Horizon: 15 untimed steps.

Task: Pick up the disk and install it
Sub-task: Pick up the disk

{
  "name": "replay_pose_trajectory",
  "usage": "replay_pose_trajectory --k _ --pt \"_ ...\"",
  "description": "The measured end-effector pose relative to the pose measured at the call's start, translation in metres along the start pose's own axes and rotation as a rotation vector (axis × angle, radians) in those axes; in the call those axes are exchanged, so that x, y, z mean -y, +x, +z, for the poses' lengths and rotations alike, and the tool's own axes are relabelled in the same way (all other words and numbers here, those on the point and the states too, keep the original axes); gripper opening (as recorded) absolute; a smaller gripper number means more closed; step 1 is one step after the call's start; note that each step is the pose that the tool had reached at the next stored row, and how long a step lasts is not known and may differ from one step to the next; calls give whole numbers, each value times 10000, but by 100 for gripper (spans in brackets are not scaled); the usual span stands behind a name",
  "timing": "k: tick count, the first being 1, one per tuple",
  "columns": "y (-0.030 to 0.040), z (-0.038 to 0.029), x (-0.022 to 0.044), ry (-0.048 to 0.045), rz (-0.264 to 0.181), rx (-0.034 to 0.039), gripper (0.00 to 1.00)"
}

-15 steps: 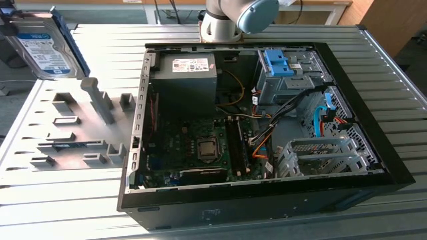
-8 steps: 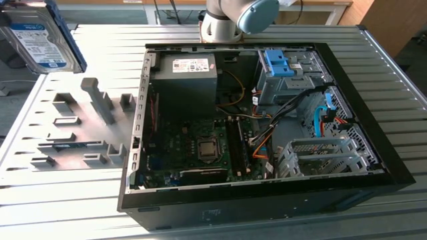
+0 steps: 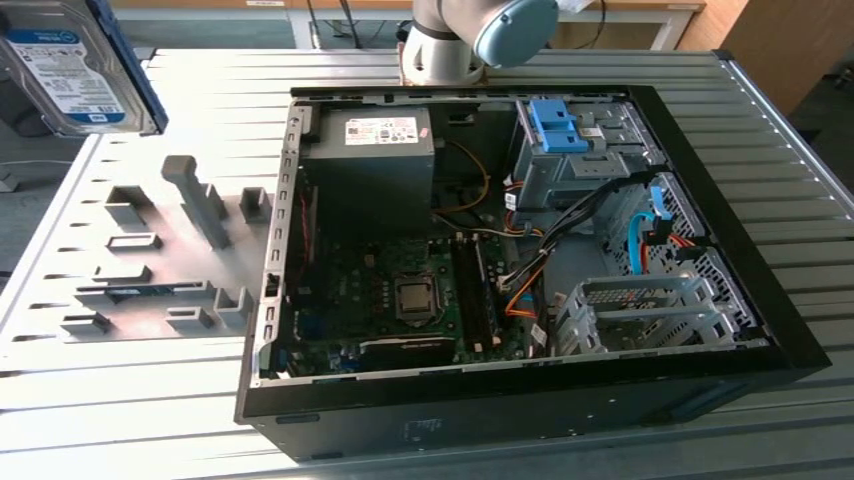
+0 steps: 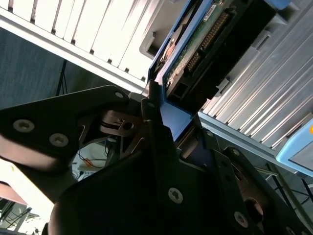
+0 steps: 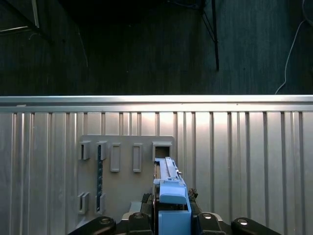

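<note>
Got the disk (image 5: 170,193) pinched edge-on in the gripper (image 5: 170,205), one finger (image 4: 156,127) flat against the blue rail (image 4: 176,120) and the other on the opposite side, so clamped narrow around the drive's thin dimension, not gaping. Sticking out past the fingertips in the second wrist view: green circuit board (image 4: 195,46) and bare pins (image 4: 215,27), nothing covering them. Straight ahead of the gripper in the first wrist view, clearly apart from the drive: slotted plate (image 5: 127,166) on the ribbed table (image 5: 244,147). From the exterior view, held high in the air, well above that plate and well away from the open case (image 3: 534,420). Handling-wise, just guessing: dense, stiff metal block, heavy for its size, zero give, so no worry about bending but plenty about dropping or knocking. Probably shock-sensitive too. Best kept off the exposed board and the pins. Plastic rails likely a bit slick and slightly flexy, so worth squeezing across both rails near the middle of the long sides, not out at one end, to avoid sagging or pivoting. Looks grabbed nearer one end right now, but hard to say exactly.
</note>
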State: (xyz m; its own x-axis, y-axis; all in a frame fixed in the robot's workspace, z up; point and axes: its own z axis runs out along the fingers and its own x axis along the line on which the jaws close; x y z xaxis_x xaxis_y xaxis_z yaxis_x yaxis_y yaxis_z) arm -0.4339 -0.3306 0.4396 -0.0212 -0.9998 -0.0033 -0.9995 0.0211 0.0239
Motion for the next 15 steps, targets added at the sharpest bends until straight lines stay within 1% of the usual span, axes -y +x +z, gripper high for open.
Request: replay_pose_trajectory --k 3,10,15 --pt "0 -56 -1 -1 0 -13 36" --pt "-1 -230 -6 0 0 -21 36" --pt "-2 -319 -8 0 0 -24 36"
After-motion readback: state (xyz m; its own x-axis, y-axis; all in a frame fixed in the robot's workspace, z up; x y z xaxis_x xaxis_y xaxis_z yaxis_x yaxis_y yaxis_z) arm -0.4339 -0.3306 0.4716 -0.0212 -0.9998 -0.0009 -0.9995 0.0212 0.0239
